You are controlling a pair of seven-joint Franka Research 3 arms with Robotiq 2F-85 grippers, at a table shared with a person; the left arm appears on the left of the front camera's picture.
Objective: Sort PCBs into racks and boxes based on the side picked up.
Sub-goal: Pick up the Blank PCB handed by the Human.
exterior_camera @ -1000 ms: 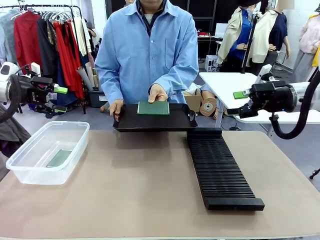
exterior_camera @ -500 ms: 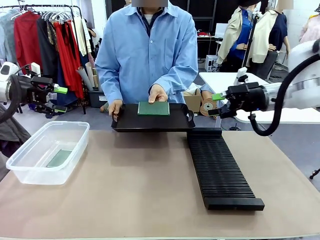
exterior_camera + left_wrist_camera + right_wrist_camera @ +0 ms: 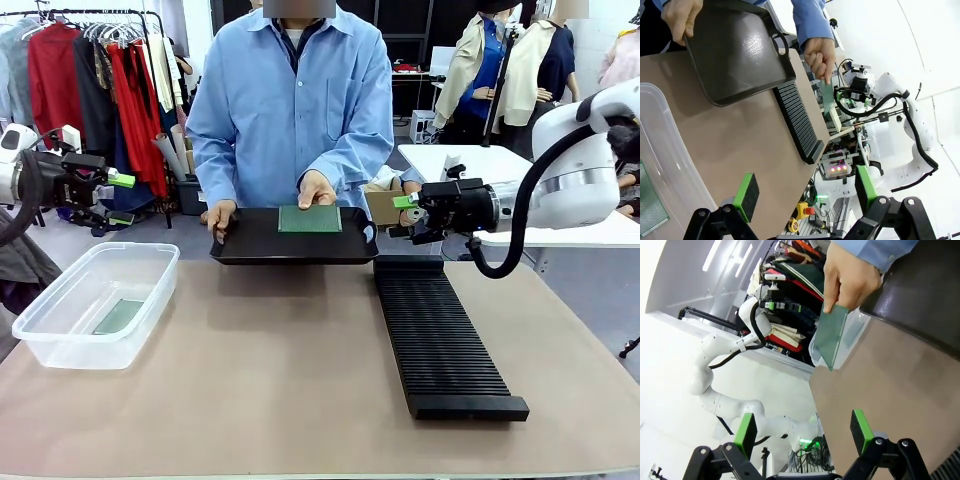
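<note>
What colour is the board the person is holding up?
The board is green; the right wrist view shows it best.

Cropped at the edge
We see the clear rectangular plastic tub (image 3: pixel 662 135) and the thin green dotted circuit board (image 3: pixel 650 200) inside it cut by the picture's edge.
</note>
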